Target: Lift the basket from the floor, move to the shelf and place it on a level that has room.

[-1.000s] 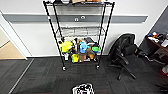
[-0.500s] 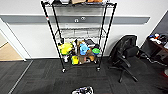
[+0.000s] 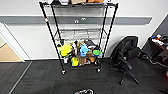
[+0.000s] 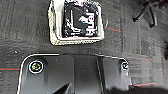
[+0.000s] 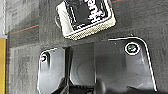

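Dark carpet floor, basket resting on it, wire shelf standing behind, office chair beside

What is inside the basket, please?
The basket on the floor holds black-and-white packaging that fills it; anything beneath that is covered.

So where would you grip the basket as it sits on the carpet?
Probably from above, on the two short ends of the basket, one gripper per end. It sits flat on the floor, open side up, and black-and-white things fill its middle, leaving the pale rim free.
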Controlling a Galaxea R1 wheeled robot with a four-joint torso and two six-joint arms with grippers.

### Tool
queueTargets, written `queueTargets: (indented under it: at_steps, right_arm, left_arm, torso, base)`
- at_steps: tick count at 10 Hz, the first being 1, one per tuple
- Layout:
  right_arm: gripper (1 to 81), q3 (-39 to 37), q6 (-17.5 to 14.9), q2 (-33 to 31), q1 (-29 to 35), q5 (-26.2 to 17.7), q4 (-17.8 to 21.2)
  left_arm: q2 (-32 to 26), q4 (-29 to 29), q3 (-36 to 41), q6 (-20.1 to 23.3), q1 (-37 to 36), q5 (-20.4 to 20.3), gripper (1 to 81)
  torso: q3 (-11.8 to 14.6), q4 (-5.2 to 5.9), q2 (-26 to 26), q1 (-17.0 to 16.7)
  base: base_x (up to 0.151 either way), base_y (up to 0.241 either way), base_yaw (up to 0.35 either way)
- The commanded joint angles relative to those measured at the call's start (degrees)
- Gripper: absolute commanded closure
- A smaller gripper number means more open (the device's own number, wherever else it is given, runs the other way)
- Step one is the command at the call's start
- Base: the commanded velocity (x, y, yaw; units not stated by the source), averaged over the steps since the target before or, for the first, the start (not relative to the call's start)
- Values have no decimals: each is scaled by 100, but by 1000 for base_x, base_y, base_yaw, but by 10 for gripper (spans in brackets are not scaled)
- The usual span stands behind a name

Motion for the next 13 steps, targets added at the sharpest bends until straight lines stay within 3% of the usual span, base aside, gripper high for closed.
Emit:
queueTargets:
  at_steps: [1,6,7,10,13]
  right_arm:
    - [10,49,12,-81,283,-294,-25]
    - [10,101,30,-72,212,-294,28]
    - [10,163,30,-72,178,-294,28]
    - [10,163,30,-46,98,-294,37]
    - [10,189,30,-28,-51,-294,37]
  left_arm:
    - [-80,-7,69,-7,-267,286,10]
    - [-71,-86,96,-59,-100,374,10]
    - [-115,-95,87,-68,-65,374,10]
    - [-160,-332,131,-94,-39,383,10]
    - [-177,-350,210,-94,23,602,10]
  torso:
    - [0,0,0,0]
    - [0,0,0,0]
    - [0,0,-573,368]
    - [0,0,-687,435]
    - [0,0,-1244,778]
  base:
    - [0,0,0]
    - [0,0,0]
    - [0,0,0]
    - [0,0,0]
    - [0,0,0]
